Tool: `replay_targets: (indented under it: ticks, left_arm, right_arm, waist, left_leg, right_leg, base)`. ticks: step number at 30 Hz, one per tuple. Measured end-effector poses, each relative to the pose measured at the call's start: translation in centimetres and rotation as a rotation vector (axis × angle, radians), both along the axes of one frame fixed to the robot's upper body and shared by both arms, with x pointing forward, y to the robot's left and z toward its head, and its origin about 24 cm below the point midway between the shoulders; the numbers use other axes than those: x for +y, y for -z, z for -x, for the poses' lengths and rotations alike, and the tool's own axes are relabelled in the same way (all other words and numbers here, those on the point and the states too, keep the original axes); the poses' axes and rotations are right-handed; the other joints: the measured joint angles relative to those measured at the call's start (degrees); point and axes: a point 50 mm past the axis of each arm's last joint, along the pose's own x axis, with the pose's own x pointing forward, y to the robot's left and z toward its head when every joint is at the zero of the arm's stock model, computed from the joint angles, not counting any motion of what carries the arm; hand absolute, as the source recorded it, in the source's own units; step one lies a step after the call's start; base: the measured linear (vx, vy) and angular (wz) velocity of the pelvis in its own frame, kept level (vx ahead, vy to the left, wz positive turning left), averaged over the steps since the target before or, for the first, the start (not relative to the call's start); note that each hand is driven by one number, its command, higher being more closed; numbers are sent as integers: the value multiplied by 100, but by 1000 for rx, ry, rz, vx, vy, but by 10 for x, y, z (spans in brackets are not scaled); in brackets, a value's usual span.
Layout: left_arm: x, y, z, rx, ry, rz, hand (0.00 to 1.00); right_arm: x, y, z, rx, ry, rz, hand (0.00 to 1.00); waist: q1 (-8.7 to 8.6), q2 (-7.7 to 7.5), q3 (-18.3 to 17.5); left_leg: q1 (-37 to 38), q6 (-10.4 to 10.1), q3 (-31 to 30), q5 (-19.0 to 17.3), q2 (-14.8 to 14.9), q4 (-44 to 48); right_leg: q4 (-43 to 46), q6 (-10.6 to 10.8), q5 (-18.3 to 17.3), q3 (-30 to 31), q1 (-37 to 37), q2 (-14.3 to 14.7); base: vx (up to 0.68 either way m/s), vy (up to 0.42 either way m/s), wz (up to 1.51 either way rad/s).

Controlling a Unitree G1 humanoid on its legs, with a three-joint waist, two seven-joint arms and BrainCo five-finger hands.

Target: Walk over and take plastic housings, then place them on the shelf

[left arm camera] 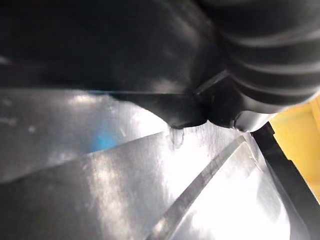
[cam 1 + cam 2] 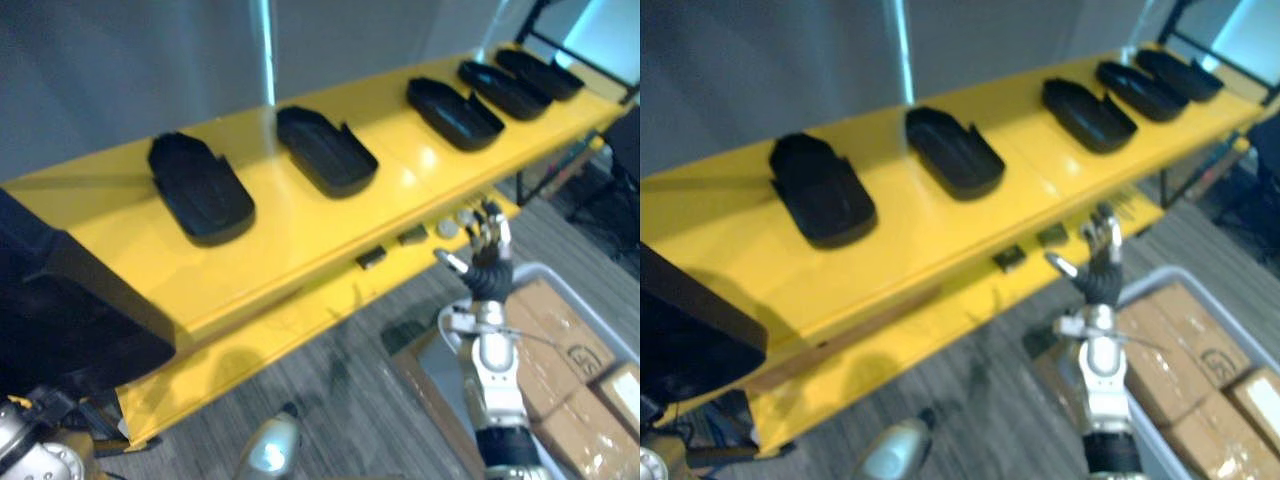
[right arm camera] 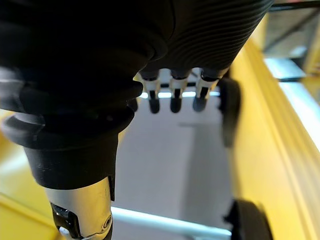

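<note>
Our right hand [image 2: 488, 255] hangs at 4 o'clock with its fingers loosely straight and the thumb apart, holding nothing, just beside the front edge of the lower yellow shelf [image 2: 300, 320] without clearly touching it. Our left hand [image 1: 270, 50] shows its ribbed cover against a glossy silver-grey surface; we cannot tell whether it is open or gripping. Five black plastic housings [image 2: 325, 150] lie hollow side up, spaced in a row on the top shelf [image 2: 300, 240], running from 9 o'clock to 1 o'clock. At 5 o'clock a grey bin [image 2: 548, 270] on the floor holds cardboard boxes [image 2: 555, 335].
</note>
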Motion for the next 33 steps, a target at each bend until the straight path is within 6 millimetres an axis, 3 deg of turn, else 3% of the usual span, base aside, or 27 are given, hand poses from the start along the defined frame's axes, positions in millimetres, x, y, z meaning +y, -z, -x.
replay_targets:
  ticks: [3,11,14,16,19,20,21,22,23,24,25,26,27,29,30,31,32,33]
  left_arm:
    - [-1,-1,-1,-5,-18,-7,100]
    - [-1,-1,0,21,-70,-28,100]
    - [-4,-4,1,49,-96,-109,100]
    - [-5,-7,3,61,-95,-157,100]
    - [-3,-10,5,78,-118,-213,100]
    - [-1,-14,7,73,-129,-237,100]
    - [0,-16,7,72,-131,-253,100]
    - [1,-22,7,65,-128,-289,100]
    - [1,-27,7,57,-130,-321,100]
    - [3,-32,7,43,-138,-343,100]
    - [4,-33,6,31,-140,-342,100]
    - [7,-35,0,10,-135,-325,100]
    - [9,-35,-4,8,-136,-315,100]
    - [15,-32,-13,17,-142,-258,100]
    - [16,-30,-14,26,-142,-234,100]
    - [16,-28,-13,38,-146,-226,100]
    - [18,-25,-10,71,-156,-210,100]
    - [16,-17,-8,102,-156,-171,100]
  right_arm:
    - [0,3,1,16,-4,6,0]
    - [6,-9,0,-51,-62,22,0]
    - [7,-10,-2,-56,-66,-14,0]
    - [5,-4,-1,-34,-49,-53,0]
    - [-3,6,4,-6,17,-116,0]
    - [-6,8,6,-9,42,-133,0]
    - [-7,8,6,-13,54,-139,0]
    - [-11,9,7,-15,81,-143,0]
    - [-13,9,6,-17,102,-136,0]
    - [-15,6,5,-26,124,-116,0]
    - [-16,2,4,-40,137,-98,0]
    - [-25,-14,2,-96,178,-64,0]
    - [-30,-21,2,-121,198,-52,0]
    - [-50,-44,10,-191,270,-18,0]
    - [-59,-53,15,-220,310,-10,0]
    - [-62,-57,18,-238,330,-16,0]
    - [-64,-66,24,-286,355,-33,0]
    - [-67,-72,30,-321,381,-37,0]
  waist:
    - [-137,61,93]
    - [-47,26,83]
    - [35,60,47]
    - [46,-53,-41]
    - [30,-85,-93]
    - [27,-110,-108]
    - [13,-112,-109]
    - [-1,-104,-111]
    - [-35,-70,-120]
    - [-73,-8,-178]
    - [-93,28,-197]
    - [-120,144,-268]
    - [-149,174,-286]
    - [-282,191,-356]
    - [-290,105,-428]
    - [-266,28,-498]
    - [-253,-186,-643]
    - [-291,-176,-709]
  left_leg:
    - [71,-66,349,198,227,-257]
    - [188,-99,378,255,153,-309]
    - [233,-24,238,-89,33,41]
    - [225,47,199,-264,-50,139]
    - [248,151,30,-341,-174,271]
    - [299,195,-46,-408,-262,334]
    - [357,232,-83,-437,-294,354]
    - [530,305,-209,-484,-315,359]
    - [661,377,-328,-539,-314,361]
    - [773,396,-461,-614,-273,358]
    - [832,400,-522,-644,-233,355]
    - [882,345,-698,-711,-147,361]
    - [890,316,-784,-731,-134,363]
    - [904,145,-1178,-859,-144,387]
    - [919,82,-1329,-941,-131,349]
    - [921,41,-1328,-971,-88,297]
    - [914,-23,-1125,-1010,56,133]
    - [927,-83,-828,-1001,410,46]
  right_leg:
    - [92,-48,-30,-21,-26,6]
    - [-148,79,79,-106,215,-8]
    - [-214,24,37,-250,570,-1]
    - [-126,16,14,-328,649,-38]
    - [1193,-231,170,19,184,-286]
    - [1910,-471,373,368,-117,-405]
    - [2261,-581,578,530,-266,-450]
    - [2952,-788,1188,741,-552,-572]
    - [3398,-868,1229,883,-777,-618]
    - [3440,-727,584,1078,-1029,-513]
    - [3244,-689,394,1157,-1115,-408]
    - [2311,-600,166,1559,-1321,-85]
    - [1860,-584,168,1826,-1353,47]
    - [723,-323,328,2661,-1389,293]
    - [443,-148,428,2672,-1389,280]
    - [348,-102,452,2614,-1388,260]
    - [113,-133,430,2356,-1245,196]
    - [8,152,704,2129,-1035,237]
  base:
    - [-143,-77,6]
    - [35,-17,5]
    - [49,43,21]
    - [49,49,29]
    - [67,107,47]
    - [79,75,31]
    - [120,75,38]
    - [123,31,37]
    - [196,3,42]
    - [140,-19,34]
    - [188,-42,44]
    - [120,-56,44]
    - [187,-136,76]
    - [201,-286,99]
    - [200,-365,86]
    - [220,-468,86]
    - [234,-546,96]
    - [224,-553,110]
